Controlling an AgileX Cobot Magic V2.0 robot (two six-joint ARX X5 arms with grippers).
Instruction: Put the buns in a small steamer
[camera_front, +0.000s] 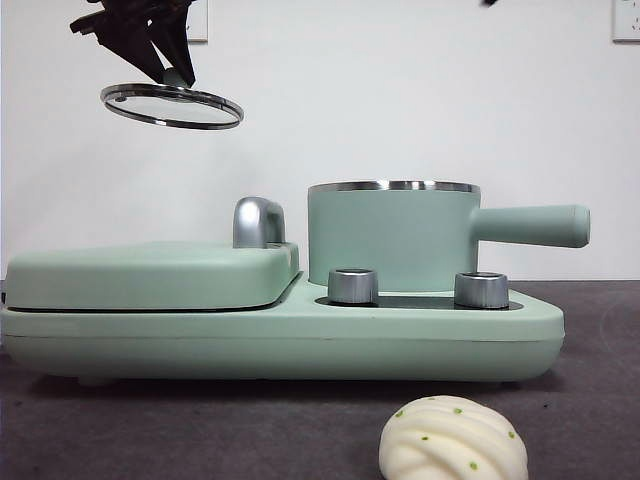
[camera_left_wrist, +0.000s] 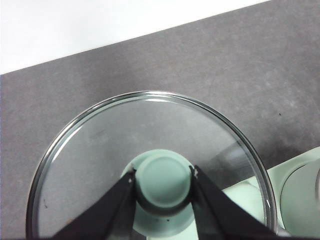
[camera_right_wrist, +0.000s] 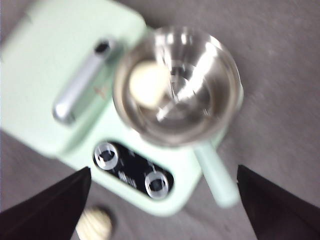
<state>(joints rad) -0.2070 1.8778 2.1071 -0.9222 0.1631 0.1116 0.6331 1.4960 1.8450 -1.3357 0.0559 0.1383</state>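
The small steamer (camera_front: 392, 235) stands open on the right of the mint-green cooker, its handle pointing right. In the right wrist view a smooth plain bun (camera_right_wrist: 149, 84) lies inside the steamer (camera_right_wrist: 177, 85). The twisted bun with green specks (camera_front: 453, 442) lies on the table in front of the cooker; it also shows in the right wrist view (camera_right_wrist: 94, 224). My left gripper (camera_left_wrist: 164, 182) is shut on the green knob of the glass lid (camera_front: 172, 106), held high at the upper left. My right gripper (camera_right_wrist: 162, 200) is open, high above the cooker.
The flat lidded griddle (camera_front: 150, 272) with its chrome handle (camera_front: 258, 221) takes the cooker's left half. Two steel dials (camera_front: 353, 285) sit on the front panel. The dark grey table (camera_front: 600, 400) runs around the cooker; a white wall stands behind.
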